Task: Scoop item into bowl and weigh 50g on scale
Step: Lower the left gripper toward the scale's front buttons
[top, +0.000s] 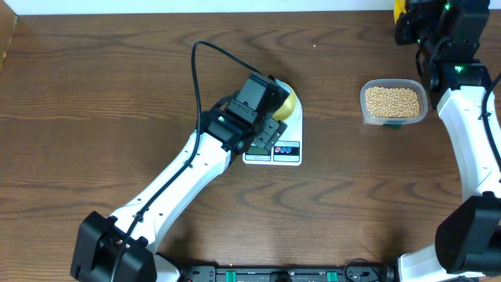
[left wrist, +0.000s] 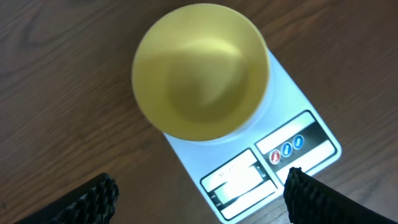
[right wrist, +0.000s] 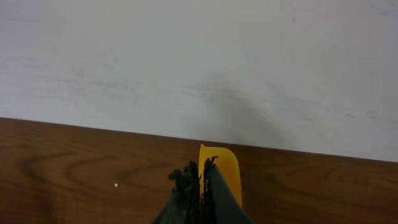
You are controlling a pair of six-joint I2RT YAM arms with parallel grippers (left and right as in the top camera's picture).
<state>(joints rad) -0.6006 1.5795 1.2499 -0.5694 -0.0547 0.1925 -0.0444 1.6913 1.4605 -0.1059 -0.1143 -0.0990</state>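
The pale yellow bowl [left wrist: 200, 71] stands empty on the white scale [left wrist: 292, 93]; both also show in the overhead view, bowl [top: 287, 102] and scale [top: 275, 157]. My left gripper [left wrist: 199, 199] is open and empty, hovering over the scale's display end [top: 266, 129]. The beans [top: 393, 100] fill a clear tub [top: 365, 110] to the right of the scale. My right gripper [right wrist: 202, 171] is shut on a bright yellow scoop [right wrist: 222, 168], held at the far right corner of the table [top: 409, 23], away from the tub.
The white wall [right wrist: 199, 62] rises just behind the table's far edge, close to my right gripper. A black cable [top: 196, 70] loops over the left arm. The brown wooden table [top: 94, 117] spreads to the left of the scale.
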